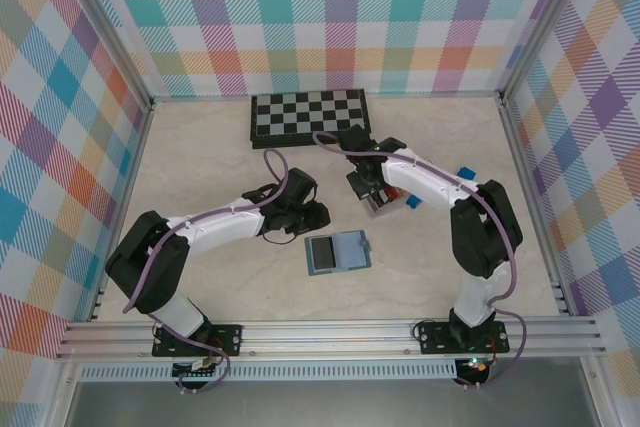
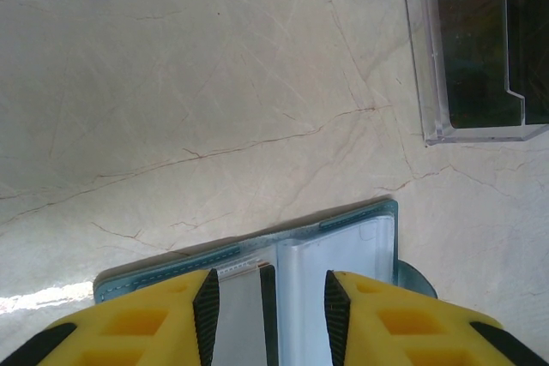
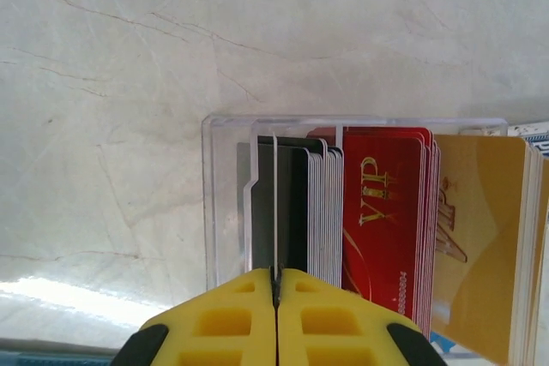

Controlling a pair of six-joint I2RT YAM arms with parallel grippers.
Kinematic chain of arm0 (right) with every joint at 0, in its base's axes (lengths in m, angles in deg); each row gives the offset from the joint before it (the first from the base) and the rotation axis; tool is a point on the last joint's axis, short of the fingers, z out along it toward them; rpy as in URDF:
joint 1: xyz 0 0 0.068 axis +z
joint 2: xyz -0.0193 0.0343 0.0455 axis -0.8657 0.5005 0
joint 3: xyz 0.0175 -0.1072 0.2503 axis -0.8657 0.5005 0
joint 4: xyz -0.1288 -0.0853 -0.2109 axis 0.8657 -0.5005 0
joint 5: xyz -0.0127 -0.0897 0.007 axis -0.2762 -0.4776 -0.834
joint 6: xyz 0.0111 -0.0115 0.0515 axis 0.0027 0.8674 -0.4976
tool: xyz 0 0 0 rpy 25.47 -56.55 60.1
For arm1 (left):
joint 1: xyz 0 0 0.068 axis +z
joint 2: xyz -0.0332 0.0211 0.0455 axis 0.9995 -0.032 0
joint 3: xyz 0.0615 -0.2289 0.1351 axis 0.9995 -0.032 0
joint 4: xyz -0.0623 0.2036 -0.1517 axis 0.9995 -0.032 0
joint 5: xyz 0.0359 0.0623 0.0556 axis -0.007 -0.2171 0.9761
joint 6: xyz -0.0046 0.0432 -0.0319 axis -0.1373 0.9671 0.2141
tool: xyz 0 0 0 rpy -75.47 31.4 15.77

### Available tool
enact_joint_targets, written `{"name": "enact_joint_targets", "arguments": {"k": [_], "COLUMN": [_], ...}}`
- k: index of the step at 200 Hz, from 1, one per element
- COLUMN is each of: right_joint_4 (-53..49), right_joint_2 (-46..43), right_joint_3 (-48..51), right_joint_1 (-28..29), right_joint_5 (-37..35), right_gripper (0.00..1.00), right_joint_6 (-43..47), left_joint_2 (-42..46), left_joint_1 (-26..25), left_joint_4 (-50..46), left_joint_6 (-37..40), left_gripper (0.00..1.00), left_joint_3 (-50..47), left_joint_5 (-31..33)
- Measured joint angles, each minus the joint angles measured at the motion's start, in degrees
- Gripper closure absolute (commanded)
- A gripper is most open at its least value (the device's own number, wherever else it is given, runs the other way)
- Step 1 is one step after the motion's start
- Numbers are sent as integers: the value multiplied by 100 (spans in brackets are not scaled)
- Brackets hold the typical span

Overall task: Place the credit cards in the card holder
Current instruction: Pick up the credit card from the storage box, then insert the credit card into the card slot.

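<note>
Red and tan credit cards (image 3: 386,212) stand in the clear box (image 3: 225,212) at right of the right-wrist view, a dark one already pocketed, I judge. Right gripper (image 3: 276,285) is pinched shut on one thin card (image 3: 274,203) (edge-on, colour unclear). Left gripper (image 2: 270,297), jaws partly apart and holding nothing, straddles the open card holder (image 2: 343,246) at bottom centre.
</note>
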Motion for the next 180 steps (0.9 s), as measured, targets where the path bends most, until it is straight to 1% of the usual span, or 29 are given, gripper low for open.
{"name": "enact_joint_targets", "arguments": {"k": [26,42,59,72,85,112,131,149,168,180], "right_joint_4": [-33,28,251,592,988,1777,2184,2503,2889,3086], "right_joint_2": [-262,-688,-1379,-1923,-2363,-2721,-2719,-2719,-2719,-2719], "right_joint_3": [33,175,466,809,1235,2085,2468,2632,2699,2721], "right_joint_1": [-2,-66,-210,-433,-673,-1067,-1193,-1285,-1357,-1394], "right_joint_5": [352,796,1499,2199,2889,4063,4649,5093,5475,5668], "right_gripper": [96,96,96,96,96,96,96,96,95,95], "right_joint_6": [-212,-439,-809,-1191,-1620,-2481,-2966,-3316,-3624,-3775], "left_joint_2": [28,164,363,492,535,509,411,348,302,269], "left_joint_1": [48,149,337,516,669,785,782,782,782,782], "left_joint_4": [221,590,1108,1641,2258,3414,4168,4597,4819,4913], "left_joint_6": [-125,-286,-531,-778,-1062,-1585,-1869,-2004,-2090,-2153], "left_gripper": [59,53,49,45,43,40,40,42,50,56], "left_joint_3": [-72,-310,-636,-885,-1073,-1237,-1241,-1241,-1241,-1241], "left_joint_5": [-114,-326,-616,-903,-1207,-1757,-2100,-2339,-2492,-2566]}}
